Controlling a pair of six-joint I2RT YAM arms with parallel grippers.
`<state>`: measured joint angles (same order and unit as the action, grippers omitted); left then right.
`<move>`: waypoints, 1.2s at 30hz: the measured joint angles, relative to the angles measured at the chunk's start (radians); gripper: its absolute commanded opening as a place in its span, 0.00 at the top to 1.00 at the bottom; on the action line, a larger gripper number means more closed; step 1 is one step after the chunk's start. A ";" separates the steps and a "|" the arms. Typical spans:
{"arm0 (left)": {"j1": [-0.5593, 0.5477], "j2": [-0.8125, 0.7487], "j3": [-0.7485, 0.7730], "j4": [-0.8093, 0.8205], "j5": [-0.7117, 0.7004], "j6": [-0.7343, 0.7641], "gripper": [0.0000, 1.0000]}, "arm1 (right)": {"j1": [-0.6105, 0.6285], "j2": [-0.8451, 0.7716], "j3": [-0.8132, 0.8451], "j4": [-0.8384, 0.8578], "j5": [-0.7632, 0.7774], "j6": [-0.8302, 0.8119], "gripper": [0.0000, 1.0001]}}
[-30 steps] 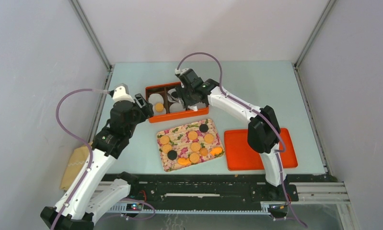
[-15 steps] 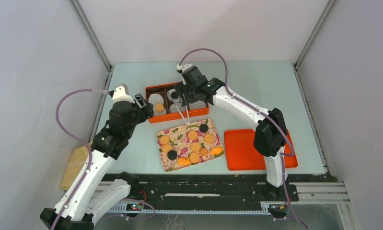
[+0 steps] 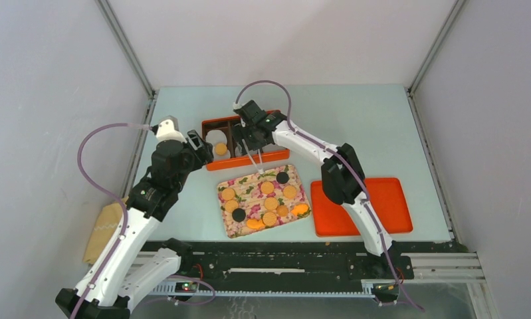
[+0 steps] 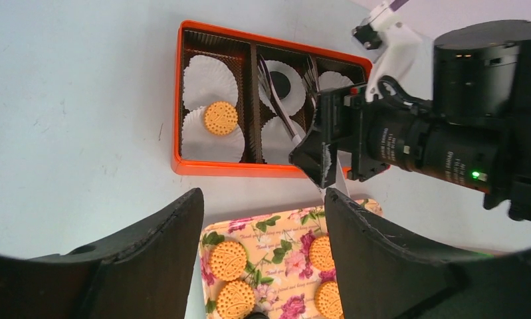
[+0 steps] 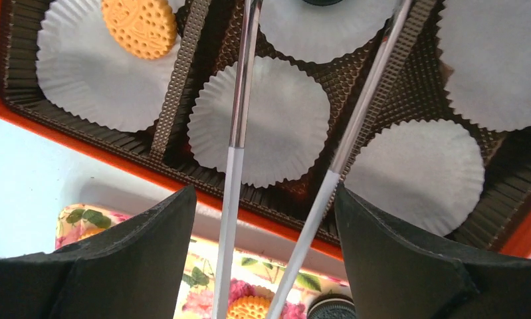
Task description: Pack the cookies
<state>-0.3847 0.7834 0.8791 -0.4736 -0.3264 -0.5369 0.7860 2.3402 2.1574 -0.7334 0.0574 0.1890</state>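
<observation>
Several golden cookies (image 3: 267, 188) and two dark ones (image 3: 282, 177) lie on a floral tray (image 3: 248, 181). An orange partitioned box (image 3: 249, 163) holds white paper liners. One golden cookie (image 4: 220, 117) sits in its left compartment and one dark cookie (image 4: 280, 83) in its middle one. My right gripper (image 3: 251, 143) hangs over the box's near edge. It holds tongs (image 5: 229, 193) whose arms are spread, with the tips by the dark cookie. My left gripper (image 4: 262, 199) is open and empty, hovering left of the box.
A flat orange lid (image 3: 359, 206) lies right of the floral tray. A tan cloth (image 3: 103, 229) lies off the table's left edge. Several white liners (image 5: 259, 119) in the box hold nothing.
My right arm has swung left, so the gripper now sits further left over the box. The left arm has not moved.
</observation>
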 measured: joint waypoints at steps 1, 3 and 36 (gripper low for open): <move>0.000 0.000 0.000 0.000 0.000 0.003 0.28 | 0.000 0.014 0.010 -0.005 -0.004 0.001 0.16; 0.000 0.000 0.000 0.000 0.000 0.005 0.28 | 0.000 0.047 0.043 -0.024 -0.008 0.007 0.19; 0.000 -0.005 -0.031 0.027 -0.011 0.006 0.28 | -0.004 -0.170 -0.169 0.177 0.024 0.010 0.52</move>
<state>-0.3847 0.7788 0.8478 -0.4461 -0.3370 -0.5308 0.7818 2.1704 1.9884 -0.5560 0.0818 0.1989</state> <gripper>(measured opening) 0.720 0.480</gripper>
